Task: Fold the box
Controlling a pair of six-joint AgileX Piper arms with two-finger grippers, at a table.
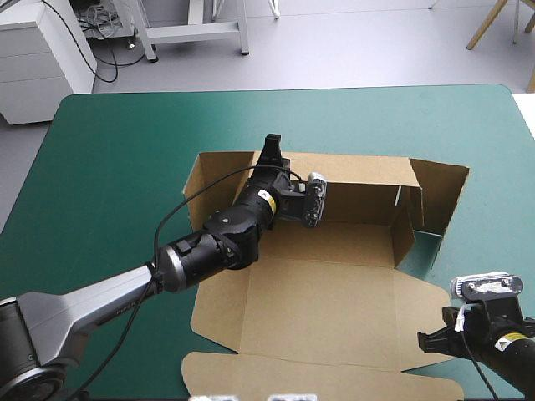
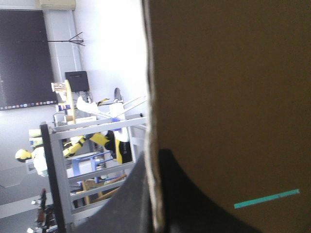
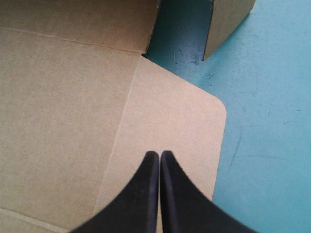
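The brown box (image 1: 334, 292) lies mid-table with its floor and front flaps flat and its back wall raised. My left gripper (image 1: 272, 149) reaches over that back wall near its left end. In the left wrist view the wall (image 2: 228, 97) runs edge-on between the black fingers, and my left gripper (image 2: 154, 154) is shut on it. My right gripper (image 1: 430, 341) hovers at the box's front right corner. In the right wrist view the right gripper (image 3: 159, 153) is shut, holding nothing, above a rounded flap (image 3: 170, 116) lying flat on the cover.
The right end panels (image 1: 439, 200) stand partly raised, with a gap of teal-green cover (image 1: 428, 246) between them. Bare cover (image 3: 262, 121) lies to the right of the flap. The table's front edge is close to the box's front flaps (image 1: 318, 376).
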